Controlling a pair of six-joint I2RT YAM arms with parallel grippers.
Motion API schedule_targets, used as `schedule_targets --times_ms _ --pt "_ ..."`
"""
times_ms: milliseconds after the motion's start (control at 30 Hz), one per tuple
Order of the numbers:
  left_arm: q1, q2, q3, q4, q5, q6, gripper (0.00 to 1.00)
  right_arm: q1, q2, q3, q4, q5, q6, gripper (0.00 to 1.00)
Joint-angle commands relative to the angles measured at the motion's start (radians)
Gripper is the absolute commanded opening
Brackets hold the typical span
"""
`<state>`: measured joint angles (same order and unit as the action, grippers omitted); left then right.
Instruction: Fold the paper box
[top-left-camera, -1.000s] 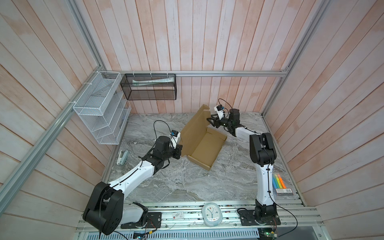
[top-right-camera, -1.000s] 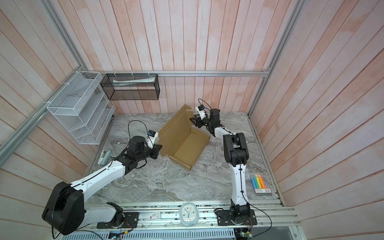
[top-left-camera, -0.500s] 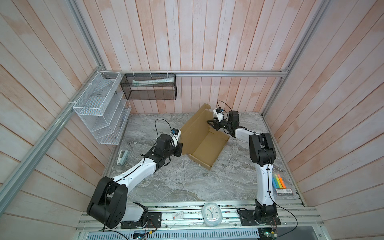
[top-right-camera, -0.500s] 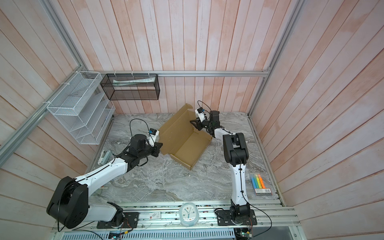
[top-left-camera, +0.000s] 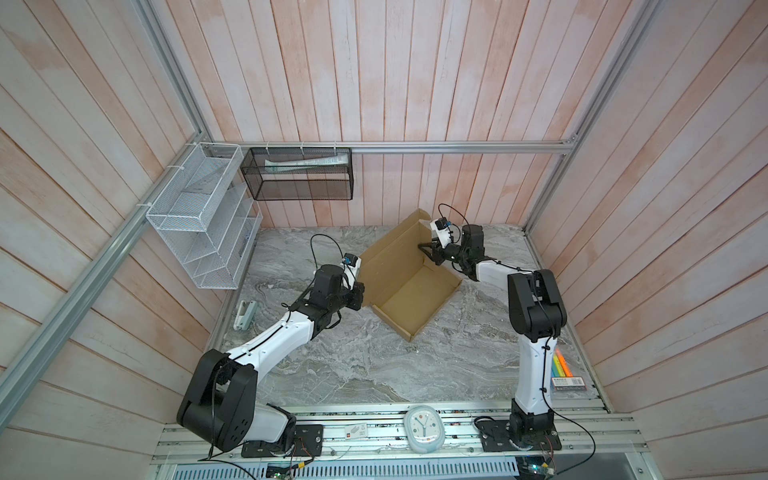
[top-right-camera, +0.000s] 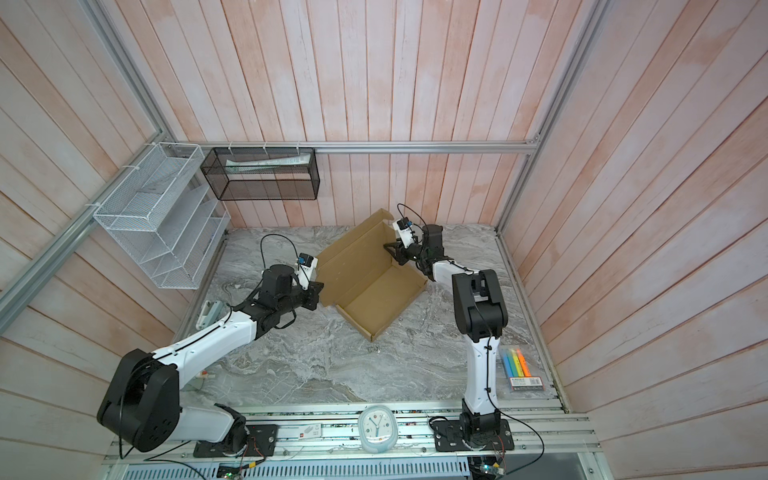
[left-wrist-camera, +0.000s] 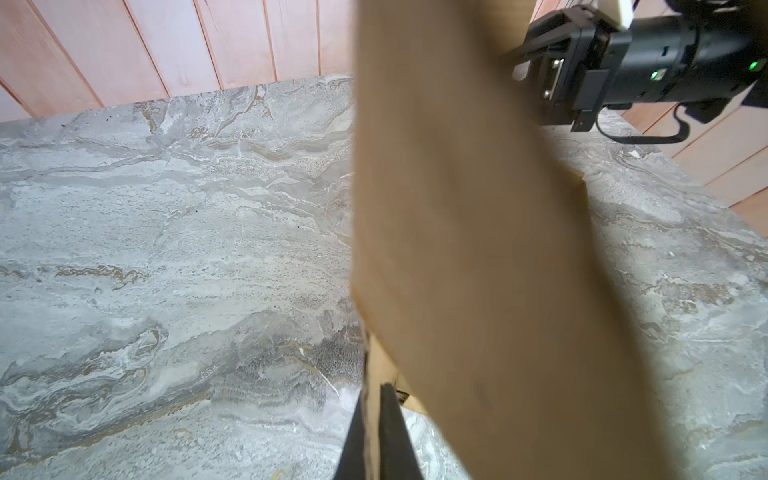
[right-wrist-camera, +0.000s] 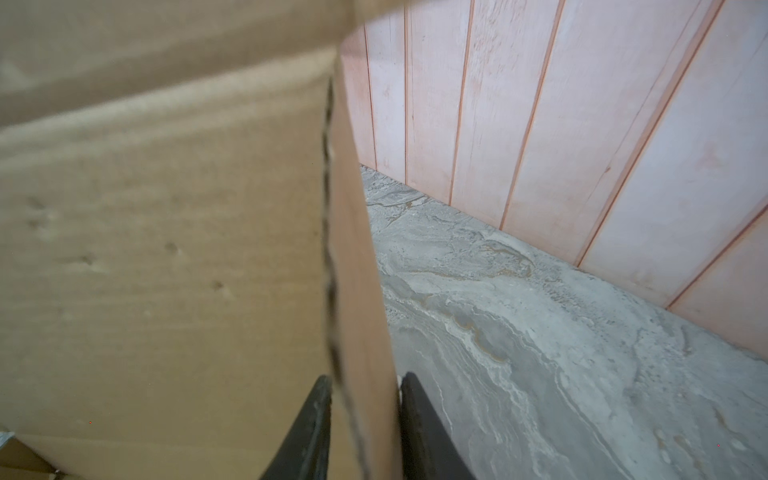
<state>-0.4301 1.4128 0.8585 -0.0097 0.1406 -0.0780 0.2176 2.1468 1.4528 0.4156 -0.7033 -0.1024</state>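
On the grey marbled tabletop (top-left-camera: 374, 365), toward the back wall and between the two arms, the paper box (top-left-camera: 409, 297) sits with its shallow tray flat on the surface. Its large lid panel stands raised along the tray's left-rear side. All cardboard faces in view are plain brown.

Left gripper (top-left-camera: 360, 293): positioned at the near-left corner of the box in both top views. In the left wrist view, its two black fingers (left-wrist-camera: 390, 419) are pressed together on a thin cardboard edge, so this pincer is clamped on the paper box.

Right gripper (top-left-camera: 424, 249): positioned at the far-right end of the raised lid. In the right wrist view, its fingers (right-wrist-camera: 415, 407) stand one on each side of a cardboard flap seen nearly edge-on. The flap sits in the gap between them, and this pincer is still closing on the paper box.

Markings:
- The pack of highlighters (top-left-camera: 565, 372) at the right table edge carries a red-and-white label; its text is too small to read.
- The card (top-left-camera: 354, 431) on the front rail carries red print, also illegible.
- The clock (top-left-camera: 424, 428) beside it has a white dial; its markings cannot be read.
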Motion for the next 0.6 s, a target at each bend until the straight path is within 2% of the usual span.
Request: schedule_targets --times_ms 0,367,567 --pt "0.004 -0.001 0.032 -0.012 -0.011 0.034 0.0 0.015 -0.056 -0.02 0.026 0.05 -0.024 0.27" --pt "0.005 -0.006 0.055 -0.027 -0.037 0.037 0.0 0.044 -0.138 -0.117 0.045 0.157 -0.04 0.13" --pt "0.018 0.027 0.092 -0.001 -0.053 0.007 0.01 0.087 -0.215 -0.196 0.041 0.275 -0.056 0.07"
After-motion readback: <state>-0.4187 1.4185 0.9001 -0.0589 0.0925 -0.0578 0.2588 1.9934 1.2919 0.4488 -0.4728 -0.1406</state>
